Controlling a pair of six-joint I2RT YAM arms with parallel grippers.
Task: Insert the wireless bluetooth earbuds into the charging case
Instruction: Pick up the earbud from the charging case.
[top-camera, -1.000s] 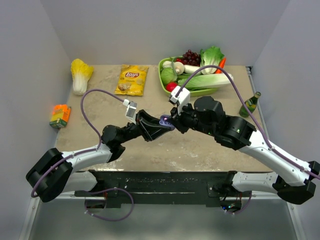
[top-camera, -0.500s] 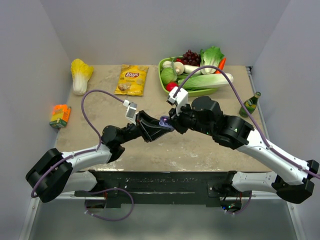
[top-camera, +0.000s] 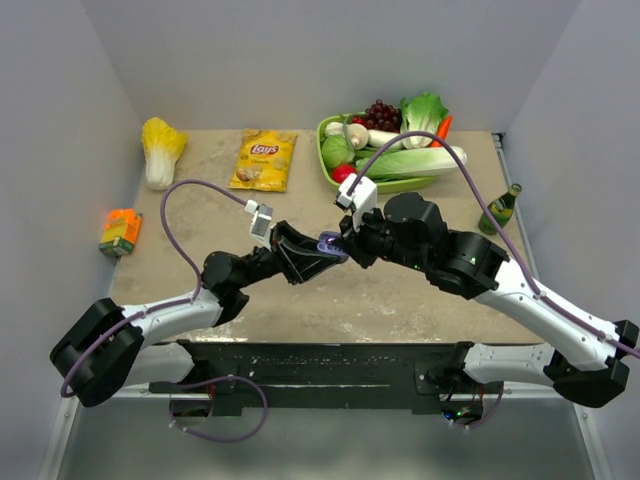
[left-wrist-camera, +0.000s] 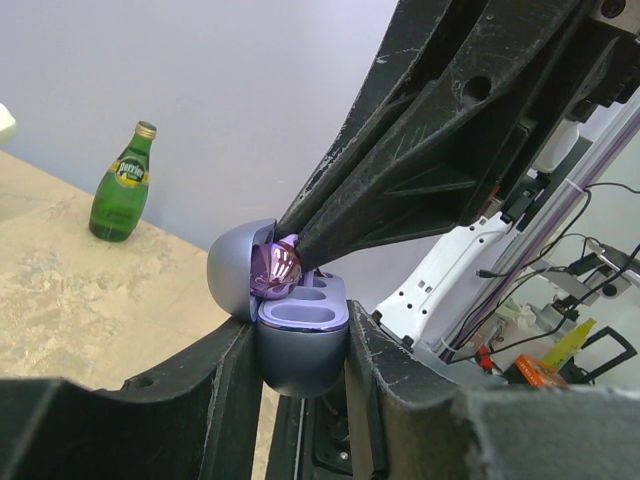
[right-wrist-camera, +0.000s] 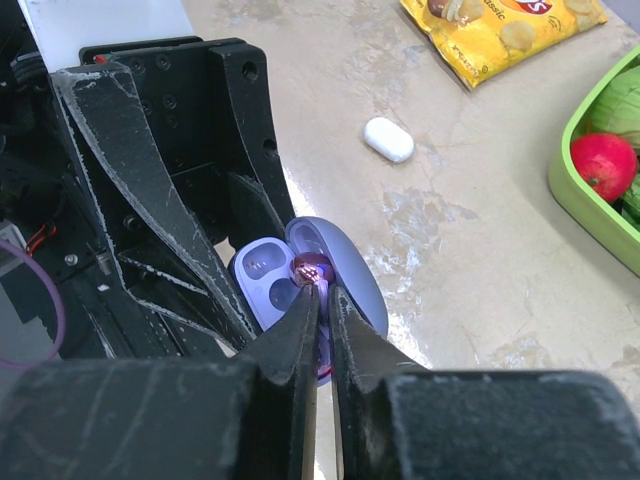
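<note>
Left gripper (left-wrist-camera: 303, 385) clamped on open case (left-wrist-camera: 298, 345). Right gripper (right-wrist-camera: 323, 300) pinching lilac bud (right-wrist-camera: 308, 268) at case mouth, beside lid (left-wrist-camera: 232, 275), not yet seated. Nearby socket (left-wrist-camera: 303, 315) looks empty. Other buds unseen.

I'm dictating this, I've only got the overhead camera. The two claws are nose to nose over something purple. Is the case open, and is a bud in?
Observer: The left wrist view shows the lilac charging case clamped in the left claw, with its lid swung open.
Operator: Is the right claw holding anything?
Observer: Yes. The right claw pinches a shiny lilac earbud at the hinge side, by the lid. It doesn't look seated.
Operator: And the wells?
Observer: The right wrist view shows two wells, and both look empty.
</note>
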